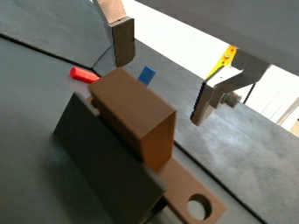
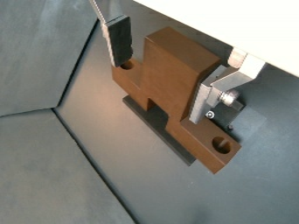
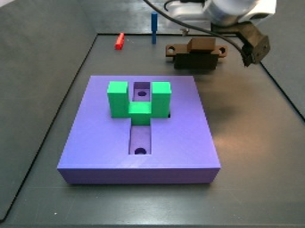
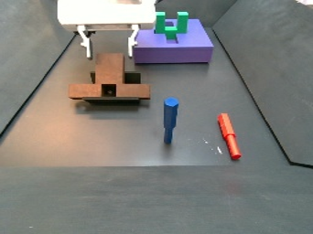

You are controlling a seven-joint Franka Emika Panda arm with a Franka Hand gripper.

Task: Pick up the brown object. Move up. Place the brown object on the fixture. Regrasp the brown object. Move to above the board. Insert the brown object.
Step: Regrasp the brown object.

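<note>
Mid-brown elongated rigid block with round holes near its ends, the brown object (image 2: 176,92), lies across the dark low box-like fixture (image 4: 108,96) on the dark table (image 4: 73,146), well apart from the thick purple slotted board (image 3: 141,134).

Gripper (image 2: 166,73) hovers just over the block; jaws open, one silver finger (image 2: 118,41) on each side of the raised middle section, not touching as far as a wrist view shows.

Judgement: block looks stiff, solid, light enough for one grip; faces smooth, so possibly slippery under the pads. Best hold: across the flat parallel sides of the thick middle, clear of the holed tabs, so it stays level.

Blue upright peg (image 4: 171,120) and red peg (image 4: 228,135) lie aside.
</note>
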